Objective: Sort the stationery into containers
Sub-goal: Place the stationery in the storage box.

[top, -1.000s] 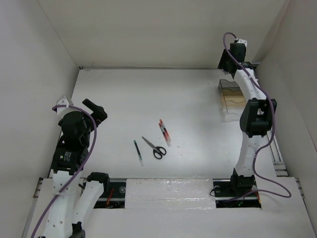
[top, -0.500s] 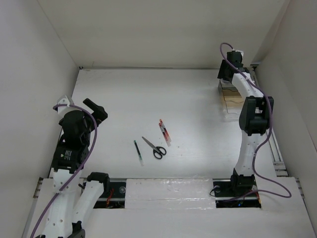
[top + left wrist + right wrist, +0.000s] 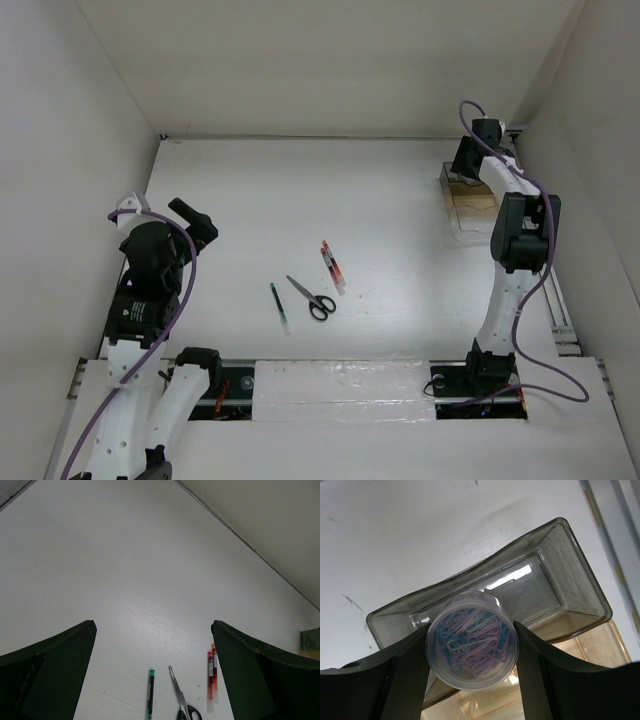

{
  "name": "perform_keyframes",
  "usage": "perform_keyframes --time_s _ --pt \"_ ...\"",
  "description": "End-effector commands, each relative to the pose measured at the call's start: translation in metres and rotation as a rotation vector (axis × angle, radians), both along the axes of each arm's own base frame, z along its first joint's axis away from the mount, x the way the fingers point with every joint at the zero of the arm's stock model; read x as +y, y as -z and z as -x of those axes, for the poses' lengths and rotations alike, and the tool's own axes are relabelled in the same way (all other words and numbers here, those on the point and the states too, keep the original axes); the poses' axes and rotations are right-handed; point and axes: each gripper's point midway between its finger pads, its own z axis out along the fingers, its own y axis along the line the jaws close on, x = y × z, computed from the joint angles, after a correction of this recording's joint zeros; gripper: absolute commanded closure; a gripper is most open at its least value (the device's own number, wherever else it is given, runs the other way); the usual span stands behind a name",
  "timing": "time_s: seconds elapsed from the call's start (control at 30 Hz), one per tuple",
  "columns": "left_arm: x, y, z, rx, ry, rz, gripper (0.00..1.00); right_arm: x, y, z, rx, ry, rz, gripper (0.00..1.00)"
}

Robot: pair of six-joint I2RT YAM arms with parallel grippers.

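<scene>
My right gripper is shut on a small round clear tub of blue and purple paper clips and holds it over the far compartment of the smoky-brown organiser. In the top view the right gripper is at the organiser, far right. The black-handled scissors, a thin dark pen and two red-and-white pens lie mid-table. They also show in the left wrist view: scissors, dark pen, red pens. My left gripper is open and empty at the left.
White walls enclose the table on the left, back and right. A metal rail runs along the right edge beside the right arm. The organiser has an amber compartment next to the smoky one.
My right gripper has moved from the back corner forward and down over the organiser, carrying the tub. The left arm and the table items have not moved.
</scene>
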Motion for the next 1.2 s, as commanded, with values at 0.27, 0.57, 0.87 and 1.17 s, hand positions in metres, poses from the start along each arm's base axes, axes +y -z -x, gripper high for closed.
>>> perform_keyframes --time_s 0.27,0.57,0.87,1.17 --pt "-0.003 -0.009 -0.005 -0.034 0.014 0.000 0.00 0.001 -0.003 -0.011 -0.071 0.016 -0.038 0.92" --pt "-0.004 -0.011 -0.006 -0.041 0.026 -0.004 0.00 -0.001 -0.022 -0.009 -0.102 0.049 -0.043 0.27" --pt "-0.006 -0.011 -0.006 -0.040 0.035 -0.001 0.00 0.000 -0.065 -0.005 -0.181 0.087 -0.044 0.00" --pt "-0.006 -0.011 -0.006 -0.040 0.035 -0.001 0.00 0.047 -0.111 0.031 -0.291 0.058 -0.106 0.00"
